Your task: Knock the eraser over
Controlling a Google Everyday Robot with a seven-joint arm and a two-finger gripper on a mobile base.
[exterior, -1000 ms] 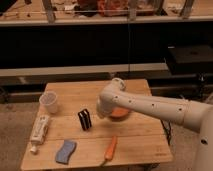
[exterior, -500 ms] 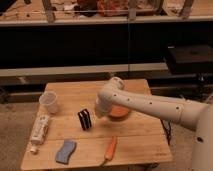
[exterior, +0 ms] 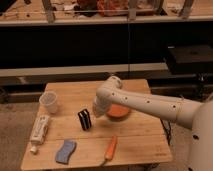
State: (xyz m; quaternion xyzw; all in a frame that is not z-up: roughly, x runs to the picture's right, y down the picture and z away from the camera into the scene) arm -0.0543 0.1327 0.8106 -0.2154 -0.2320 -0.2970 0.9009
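The eraser, a small black block with a pale stripe, stands upright near the middle of the wooden table. My gripper hangs shut just to its right, at about the height of its top and close to it. Whether they touch I cannot tell. The white arm reaches in from the right, bends above the table and hides part of an orange bowl.
The orange bowl sits to the right of the gripper. A clear cup stands at the left, a white tube lies below it, and a wavy blue sponge and a carrot lie near the front edge.
My gripper has shifted a little to the left, closer to the eraser. The eraser still stands in the same spot.
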